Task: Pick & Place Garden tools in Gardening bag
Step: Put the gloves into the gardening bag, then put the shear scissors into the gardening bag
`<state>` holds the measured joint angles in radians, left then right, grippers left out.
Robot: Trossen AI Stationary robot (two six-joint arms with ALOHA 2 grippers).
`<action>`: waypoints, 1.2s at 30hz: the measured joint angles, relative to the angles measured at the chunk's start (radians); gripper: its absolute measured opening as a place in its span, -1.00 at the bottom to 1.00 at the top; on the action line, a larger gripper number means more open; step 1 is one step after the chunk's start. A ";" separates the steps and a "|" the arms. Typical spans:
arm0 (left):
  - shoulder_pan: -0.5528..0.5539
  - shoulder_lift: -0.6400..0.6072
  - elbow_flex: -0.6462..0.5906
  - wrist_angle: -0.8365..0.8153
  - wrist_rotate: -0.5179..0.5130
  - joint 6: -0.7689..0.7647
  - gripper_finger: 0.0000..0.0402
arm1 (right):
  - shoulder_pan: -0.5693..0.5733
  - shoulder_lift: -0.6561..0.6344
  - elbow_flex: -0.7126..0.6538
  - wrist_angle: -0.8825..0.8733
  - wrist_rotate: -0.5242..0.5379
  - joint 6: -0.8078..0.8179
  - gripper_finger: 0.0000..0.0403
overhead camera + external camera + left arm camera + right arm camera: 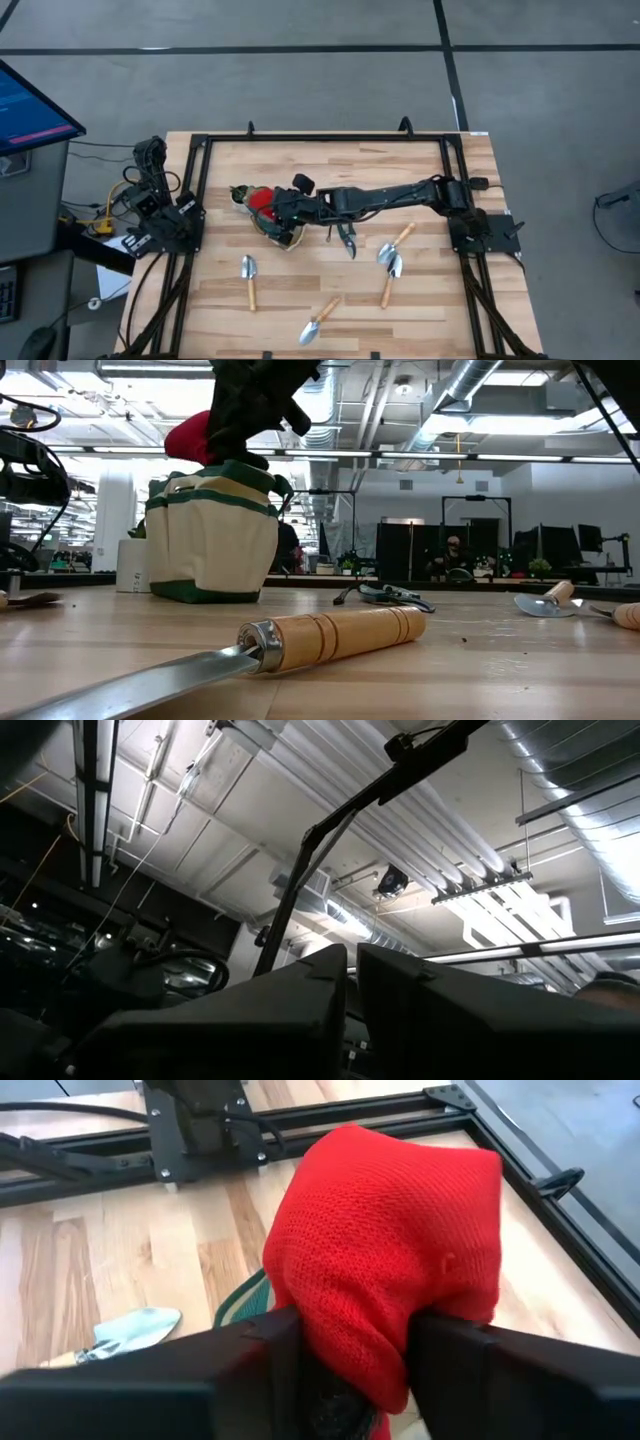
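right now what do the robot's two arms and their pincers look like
Both are dark, near-black jointed arms on black frame mounts at the table's side edges. The left arm carries loose black cables; the right arm is slim. The right pincer has two flat, blocky black fingers.

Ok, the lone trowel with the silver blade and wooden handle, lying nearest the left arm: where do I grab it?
Take the silver-bladed, wooden-handled trowel by its light wooden handle. Come straight down from above with the jaws set across it. The trowel lies flat and alone, with its handle toward the table's front edge. The round handle looks thicker than the flat blade, with bare tabletop on both sides.
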<state>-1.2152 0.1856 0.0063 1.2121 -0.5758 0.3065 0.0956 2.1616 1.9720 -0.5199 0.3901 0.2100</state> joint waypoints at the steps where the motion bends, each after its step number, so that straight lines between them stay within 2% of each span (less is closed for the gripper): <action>1: 0.000 0.000 0.000 0.000 0.000 0.000 -0.91 | 0.000 0.000 0.000 0.000 0.000 0.000 -0.15; 5: 0.000 0.000 0.000 0.000 0.000 0.000 -0.91 | 0.000 0.000 0.000 0.000 0.001 0.000 0.14; 8: 0.000 0.000 0.000 0.000 0.000 0.000 -0.91 | 0.000 0.000 0.000 0.001 0.002 0.000 0.27; 15: 0.000 0.000 0.000 0.000 0.000 0.000 -0.90 | 0.000 -0.013 0.000 0.000 0.002 -0.002 0.30; 21: 0.000 0.000 0.000 0.001 0.000 0.000 -0.91 | 0.009 -0.091 0.073 -0.175 0.017 0.024 0.29; 25: 0.000 0.000 0.000 0.000 0.000 0.000 -0.91 | 0.029 -0.148 0.090 -0.424 0.092 0.201 0.29; 32: 0.000 0.000 0.000 0.000 0.000 0.000 -0.91 | 0.051 -0.152 0.069 -0.975 0.178 0.675 0.29; 36: 0.000 0.000 0.000 0.000 0.000 0.000 -0.91 | 0.056 -0.145 -0.039 -0.997 0.147 0.756 0.29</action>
<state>-1.2152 0.1856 0.0063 1.2125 -0.5755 0.3061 0.1516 2.0171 1.9332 -1.5171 0.5374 0.9658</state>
